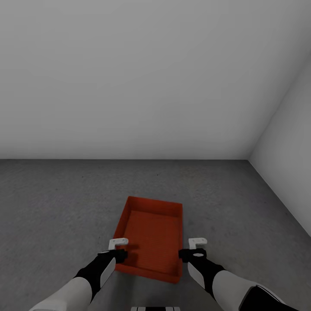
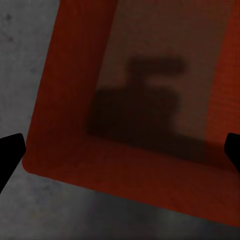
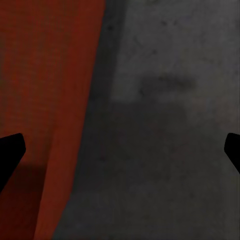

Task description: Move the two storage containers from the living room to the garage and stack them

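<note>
An orange-red storage container (image 1: 149, 235) rests on the dark grey garage floor (image 1: 52, 203), with nothing inside it. My left gripper (image 1: 118, 255) hangs over its near left corner, and my right gripper (image 1: 193, 254) hangs just outside its near right wall. In the left wrist view the container (image 2: 150, 85) lies below the open left gripper (image 2: 120, 152), whose shadow falls on the container's bottom. The right wrist view has the container's wall (image 3: 45, 100) on one side and bare floor (image 3: 165, 125) under the open right gripper (image 3: 120, 152). Neither gripper holds anything.
A plain white-grey wall (image 1: 129, 86) stands ahead, and a second wall (image 1: 289, 172) meets it in a corner at the right. Speckled floor stretches to the left and right of the container.
</note>
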`<state>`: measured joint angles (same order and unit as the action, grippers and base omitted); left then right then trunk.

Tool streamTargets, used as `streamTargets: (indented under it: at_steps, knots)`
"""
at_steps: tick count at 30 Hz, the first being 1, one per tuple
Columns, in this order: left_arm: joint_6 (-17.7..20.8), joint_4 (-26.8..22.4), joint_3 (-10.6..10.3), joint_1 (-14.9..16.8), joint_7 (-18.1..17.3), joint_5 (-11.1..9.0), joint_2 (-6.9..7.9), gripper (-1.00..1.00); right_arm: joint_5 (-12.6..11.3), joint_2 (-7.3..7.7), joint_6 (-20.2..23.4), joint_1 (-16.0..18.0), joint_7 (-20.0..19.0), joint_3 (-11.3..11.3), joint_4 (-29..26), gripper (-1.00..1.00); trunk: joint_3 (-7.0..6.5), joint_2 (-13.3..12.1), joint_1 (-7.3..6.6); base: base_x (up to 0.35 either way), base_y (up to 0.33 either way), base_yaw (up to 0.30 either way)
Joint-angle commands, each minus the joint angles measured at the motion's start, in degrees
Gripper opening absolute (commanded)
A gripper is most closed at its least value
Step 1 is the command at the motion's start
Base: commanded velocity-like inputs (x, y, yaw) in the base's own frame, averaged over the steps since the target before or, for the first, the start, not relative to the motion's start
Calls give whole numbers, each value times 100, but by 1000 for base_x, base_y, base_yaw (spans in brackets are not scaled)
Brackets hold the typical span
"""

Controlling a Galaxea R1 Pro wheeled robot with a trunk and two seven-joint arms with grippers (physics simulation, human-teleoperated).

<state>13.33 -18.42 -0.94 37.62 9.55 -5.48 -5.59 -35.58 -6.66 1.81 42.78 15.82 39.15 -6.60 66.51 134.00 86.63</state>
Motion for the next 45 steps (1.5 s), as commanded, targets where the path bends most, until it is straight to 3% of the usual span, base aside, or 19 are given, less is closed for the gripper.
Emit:
streamTargets:
  at_steps: [1, 45]
  knots:
    - [29, -12, -11, 0, 30, -58, -2, 100, -37, 0, 20, 2, 33, 49, -8, 100, 4, 2, -1, 0, 0, 0]
    - [29, -21, -6, 0, 26, -59, -5, 100, -37, 12, 30, 2, 53, 49, -6, 100, 4, 2, -1, 0, 0, 0]
